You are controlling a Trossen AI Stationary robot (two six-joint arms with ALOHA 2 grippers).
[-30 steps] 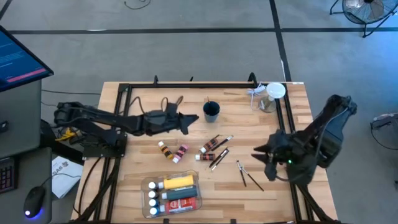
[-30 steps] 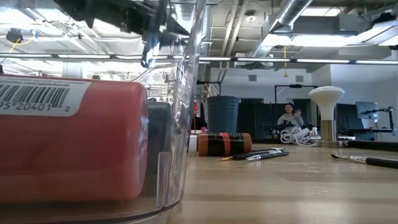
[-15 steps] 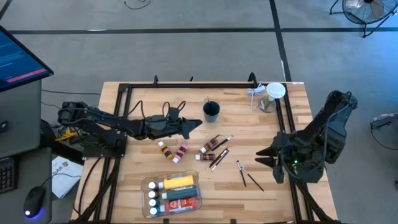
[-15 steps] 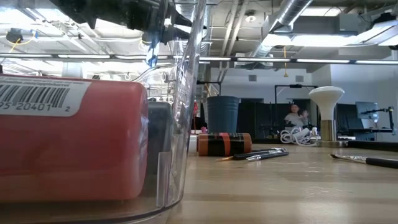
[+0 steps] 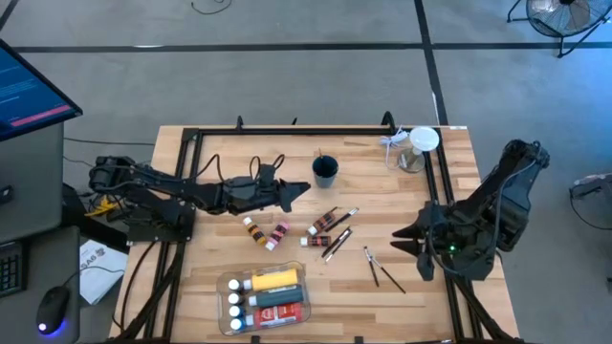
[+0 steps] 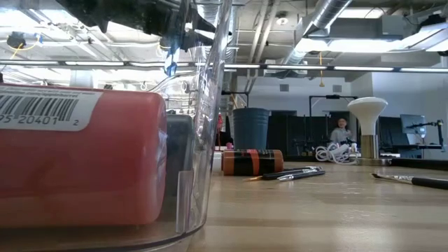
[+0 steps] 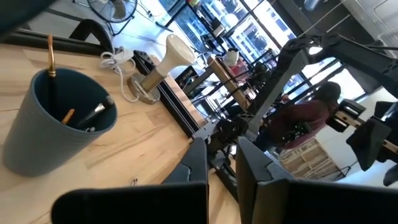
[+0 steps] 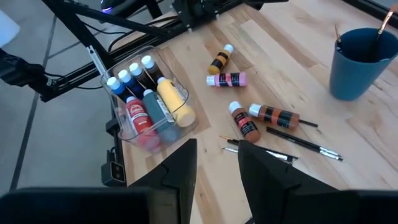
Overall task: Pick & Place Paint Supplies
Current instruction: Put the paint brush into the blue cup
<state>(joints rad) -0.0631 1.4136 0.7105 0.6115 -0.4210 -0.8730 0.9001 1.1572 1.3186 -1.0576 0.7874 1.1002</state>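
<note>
The left end effector, fingers together, hovers beside a blue cup. The right end effector, seemingly slightly apart and empty, hangs near two brushes. Loose paint tubes lie mid-surface; more fill a clear bin.

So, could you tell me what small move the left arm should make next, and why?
Probably open the left gripper and lower it toward the loose tubes just in front of it. Its fingers are shut and empty, hovering near the blue cup, while several tubes and brushes lie outside the clear bin. The right gripper waits at the table's right side.
</note>
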